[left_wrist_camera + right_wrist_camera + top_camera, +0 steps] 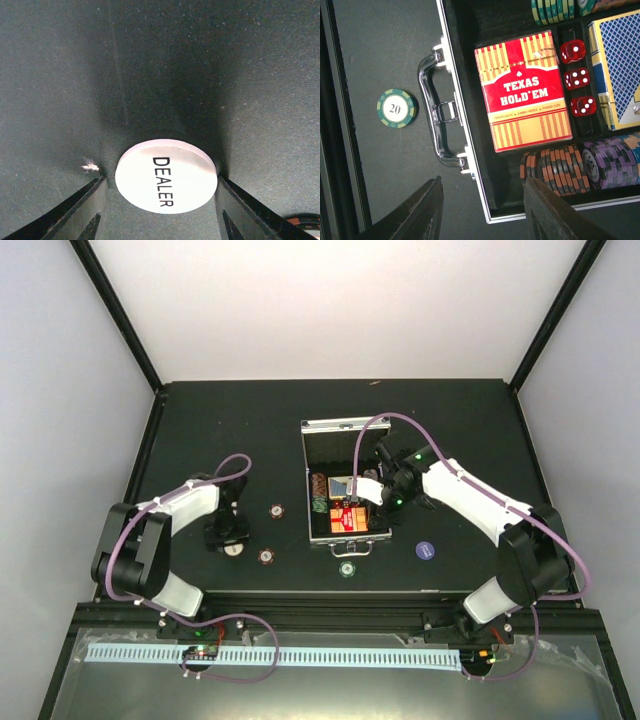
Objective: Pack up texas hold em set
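Two left fingers (82,212) flank DEALER button (166,176) lying flat btwn them.

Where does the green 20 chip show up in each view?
Top external: the green 20 chip lies on the table, just nearer the arms than the briefcase handle.
Left wrist: not in it.
Right wrist: the chip sits at left centre, on the table to the left of the handle.
Shared landmark: the briefcase handle, right beside the chip in both views.
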{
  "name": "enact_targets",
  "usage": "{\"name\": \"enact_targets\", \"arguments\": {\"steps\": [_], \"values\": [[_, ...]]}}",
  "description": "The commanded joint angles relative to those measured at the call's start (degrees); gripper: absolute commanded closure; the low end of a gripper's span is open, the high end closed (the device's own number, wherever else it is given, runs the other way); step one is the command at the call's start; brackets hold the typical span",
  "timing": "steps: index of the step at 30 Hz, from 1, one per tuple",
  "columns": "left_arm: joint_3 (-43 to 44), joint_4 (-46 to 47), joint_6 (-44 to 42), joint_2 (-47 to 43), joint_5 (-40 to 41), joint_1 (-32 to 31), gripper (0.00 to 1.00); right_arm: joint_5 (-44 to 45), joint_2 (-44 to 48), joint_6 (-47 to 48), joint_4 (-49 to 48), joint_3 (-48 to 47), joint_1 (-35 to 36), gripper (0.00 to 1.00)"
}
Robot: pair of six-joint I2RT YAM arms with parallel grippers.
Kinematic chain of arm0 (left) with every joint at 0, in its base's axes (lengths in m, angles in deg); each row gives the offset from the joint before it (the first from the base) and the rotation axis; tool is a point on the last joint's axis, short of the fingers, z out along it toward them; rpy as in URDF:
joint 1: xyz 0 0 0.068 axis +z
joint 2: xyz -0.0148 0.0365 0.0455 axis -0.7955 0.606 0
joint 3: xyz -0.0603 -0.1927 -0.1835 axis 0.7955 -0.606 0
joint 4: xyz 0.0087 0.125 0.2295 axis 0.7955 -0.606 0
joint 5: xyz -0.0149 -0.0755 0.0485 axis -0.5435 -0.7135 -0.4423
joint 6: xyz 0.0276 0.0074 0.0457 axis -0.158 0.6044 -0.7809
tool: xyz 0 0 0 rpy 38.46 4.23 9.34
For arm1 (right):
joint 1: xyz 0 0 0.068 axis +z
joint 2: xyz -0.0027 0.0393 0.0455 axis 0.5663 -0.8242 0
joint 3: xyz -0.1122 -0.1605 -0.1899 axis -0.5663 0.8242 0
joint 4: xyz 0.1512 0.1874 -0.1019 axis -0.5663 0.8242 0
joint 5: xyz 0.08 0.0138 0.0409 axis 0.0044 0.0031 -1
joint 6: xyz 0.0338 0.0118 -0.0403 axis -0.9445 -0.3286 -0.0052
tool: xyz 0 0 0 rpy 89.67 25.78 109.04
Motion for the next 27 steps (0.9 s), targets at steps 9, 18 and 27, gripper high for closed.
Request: {"name": "enact_targets", "arguments": {"steps": [9,18,27], "values": [[-2.1,7.0,-1.5,6.8,-4.2,0.1,0.40,1.9,-0.6,-1.1,-0.5,-1.2,-0.1,0.52],[-2.5,8.9,-2.6,8.1,-6.2,0.1,0.47,2.3,0.1,-2.2,-0.5,-0.5,-0.1,0.52],[-2.3,10.2,-3.8,7.5,-9.2,-0.2,0.53,2.9,0.5,-3.0,-1.0,-0.7,-0.1,0.52]]}}
